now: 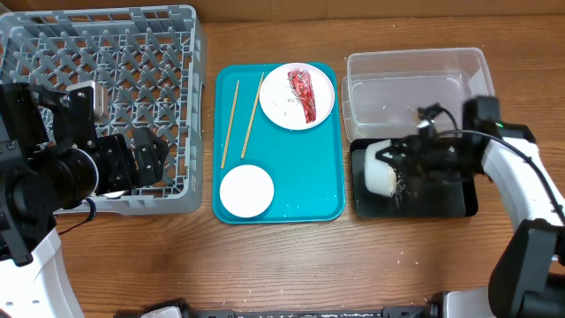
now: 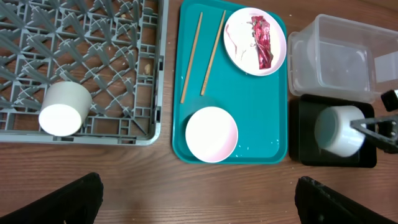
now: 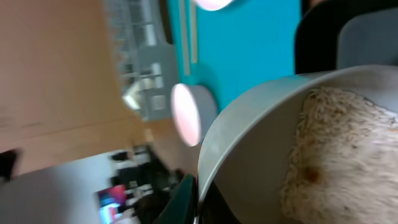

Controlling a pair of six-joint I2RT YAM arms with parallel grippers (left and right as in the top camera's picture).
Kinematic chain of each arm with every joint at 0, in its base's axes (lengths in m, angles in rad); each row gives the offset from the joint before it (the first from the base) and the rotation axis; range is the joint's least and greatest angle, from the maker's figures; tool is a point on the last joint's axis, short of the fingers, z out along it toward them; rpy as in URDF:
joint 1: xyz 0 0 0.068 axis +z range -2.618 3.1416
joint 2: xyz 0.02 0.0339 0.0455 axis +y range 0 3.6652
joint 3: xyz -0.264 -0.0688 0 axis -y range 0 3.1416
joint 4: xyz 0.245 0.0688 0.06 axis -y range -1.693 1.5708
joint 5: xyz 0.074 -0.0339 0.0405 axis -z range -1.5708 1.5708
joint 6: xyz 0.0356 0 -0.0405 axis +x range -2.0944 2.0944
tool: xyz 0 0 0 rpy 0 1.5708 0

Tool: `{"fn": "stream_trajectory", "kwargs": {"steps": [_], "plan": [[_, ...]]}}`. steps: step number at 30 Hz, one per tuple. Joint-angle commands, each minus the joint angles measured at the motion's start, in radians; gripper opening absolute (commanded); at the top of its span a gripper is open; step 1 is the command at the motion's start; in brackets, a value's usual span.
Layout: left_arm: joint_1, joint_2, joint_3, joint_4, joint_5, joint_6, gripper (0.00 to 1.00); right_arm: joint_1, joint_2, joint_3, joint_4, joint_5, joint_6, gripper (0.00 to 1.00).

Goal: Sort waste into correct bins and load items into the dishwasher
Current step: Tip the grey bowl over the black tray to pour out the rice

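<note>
My right gripper point(image 1: 403, 174) is shut on the rim of a white cup point(image 1: 380, 168), which lies tipped on its side over the black bin point(image 1: 459, 201). The right wrist view shows the cup point(image 3: 261, 124) with pale rice-like food point(image 3: 336, 155) stuck inside, and my finger clamped on its rim point(image 3: 198, 199). My left gripper point(image 1: 146, 159) is open and empty over the front edge of the grey dish rack point(image 1: 106, 35); its fingers point(image 2: 199, 199) spread wide. Another white cup point(image 2: 62, 111) lies in the rack. A teal tray point(image 1: 291, 190) holds two chopsticks point(image 1: 229, 124), a white bowl point(image 1: 246, 191) and a plate point(image 1: 281, 104) with a red wrapper point(image 1: 303, 94).
A clear plastic bin point(image 1: 415, 84) stands behind the black bin at the right. The rack fills the table's back left. Bare wood lies along the front edge point(image 1: 291, 265).
</note>
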Motion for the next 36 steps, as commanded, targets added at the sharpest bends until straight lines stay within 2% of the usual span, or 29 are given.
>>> {"fn": "stream_trajectory", "kwargs": {"steps": [1,3,9,18,21,24,25,26,27,28,29,31,33,34,35,36], "plan": [[-0.003,0.003,0.006,-0.002,0.01,0.026,1.0,-0.083,-0.005,-0.027,-0.029,-0.283,-0.217,0.04],[-0.003,0.003,0.006,-0.002,0.01,0.026,1.0,-0.121,-0.005,-0.027,-0.064,-0.308,-0.267,0.04],[-0.003,0.003,0.006,-0.002,0.01,0.026,1.0,-0.186,-0.005,-0.027,-0.102,-0.299,-0.272,0.04],[-0.003,0.003,0.006,-0.002,0.01,0.026,1.0,-0.186,-0.004,-0.027,-0.103,-0.229,-0.285,0.04],[-0.003,0.003,0.006,-0.002,0.01,0.026,1.0,-0.186,-0.004,-0.027,-0.129,-0.221,-0.354,0.04],[-0.003,0.003,0.006,-0.002,0.01,0.026,1.0,-0.186,0.005,-0.027,-0.099,-0.189,-0.228,0.04],[-0.003,0.003,0.006,-0.002,0.011,0.026,1.0,-0.185,0.003,-0.027,-0.148,-0.251,-0.259,0.04],[-0.003,0.003,0.006,-0.002,0.01,0.026,1.0,-0.18,-0.001,-0.027,-0.205,-0.312,-0.358,0.04],[-0.003,0.003,0.006,-0.002,0.01,0.026,1.0,-0.176,-0.002,-0.027,-0.237,-0.323,-0.447,0.04],[-0.003,0.003,0.006,-0.002,0.01,0.026,1.0,-0.174,-0.001,-0.027,-0.226,-0.299,-0.476,0.04],[-0.003,0.003,0.006,-0.002,0.01,0.026,1.0,-0.174,0.004,-0.027,-0.185,-0.254,-0.445,0.04],[-0.003,0.003,0.006,-0.002,0.01,0.026,1.0,-0.174,0.012,-0.027,-0.169,-0.273,-0.263,0.04],[-0.003,0.003,0.006,-0.002,0.01,0.026,1.0,-0.163,0.002,-0.027,-0.253,-0.385,-0.429,0.04],[-0.003,0.003,0.006,-0.002,0.01,0.026,1.0,-0.157,-0.002,-0.027,-0.247,-0.374,-0.499,0.04],[-0.003,0.003,0.006,-0.002,0.01,0.026,1.0,-0.157,-0.002,-0.027,-0.201,-0.322,-0.489,0.04],[-0.003,0.003,0.006,-0.002,0.01,0.026,1.0,-0.157,0.005,-0.027,-0.146,-0.268,-0.396,0.04]]}}
